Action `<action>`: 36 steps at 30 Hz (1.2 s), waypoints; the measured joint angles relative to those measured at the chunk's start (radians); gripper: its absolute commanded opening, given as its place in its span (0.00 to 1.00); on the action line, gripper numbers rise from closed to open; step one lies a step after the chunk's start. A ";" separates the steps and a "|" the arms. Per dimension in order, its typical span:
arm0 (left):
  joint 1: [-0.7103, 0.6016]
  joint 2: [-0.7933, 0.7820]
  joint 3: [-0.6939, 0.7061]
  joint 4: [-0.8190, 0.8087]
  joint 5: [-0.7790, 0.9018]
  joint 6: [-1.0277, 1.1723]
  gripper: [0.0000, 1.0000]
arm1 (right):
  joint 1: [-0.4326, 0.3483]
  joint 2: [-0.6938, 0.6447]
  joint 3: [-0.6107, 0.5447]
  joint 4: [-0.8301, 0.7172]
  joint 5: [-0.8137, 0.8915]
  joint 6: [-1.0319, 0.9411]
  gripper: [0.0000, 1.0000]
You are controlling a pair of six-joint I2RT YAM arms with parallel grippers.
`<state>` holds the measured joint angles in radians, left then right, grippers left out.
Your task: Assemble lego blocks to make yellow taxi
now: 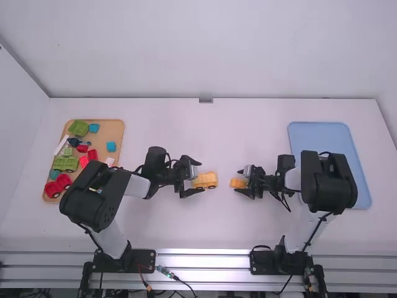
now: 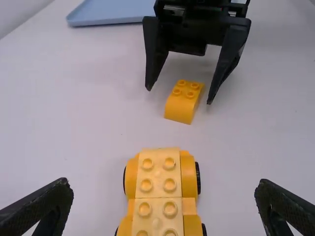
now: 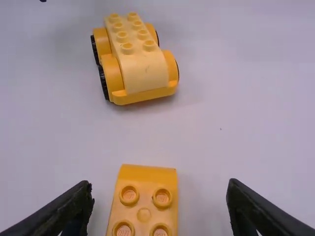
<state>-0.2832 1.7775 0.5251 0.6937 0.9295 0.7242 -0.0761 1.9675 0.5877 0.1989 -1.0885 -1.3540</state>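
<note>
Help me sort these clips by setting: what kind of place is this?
Probably a robotics lab or test station: a left robot arm and a right robot arm stand at metal rails, beside a white table bearing a yellow toy-brick car base.

On the table (image 1: 217, 136), a car base (image 1: 205, 180) is placed left of a loose block (image 1: 237, 184), near but apart, and both are flanked by a board (image 1: 115, 128) laden with lego pieces (image 1: 79, 128) at left and a tray (image 1: 322, 139) at right.
</note>
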 measured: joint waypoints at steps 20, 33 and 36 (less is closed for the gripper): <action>0.002 0.000 0.000 0.000 0.000 0.000 0.99 | 0.023 0.000 0.000 0.003 0.056 0.043 0.37; 0.002 0.000 0.000 -0.028 -0.005 0.000 0.99 | 0.023 0.000 0.000 0.002 0.054 0.046 0.28; -0.003 0.004 0.000 -0.006 -0.009 0.000 0.99 | 0.023 0.000 0.000 0.005 0.055 0.044 0.26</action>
<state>-0.2863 1.7817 0.5251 0.6876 0.9207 0.7242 -0.0532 1.9675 0.5877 0.2035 -1.0340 -1.3098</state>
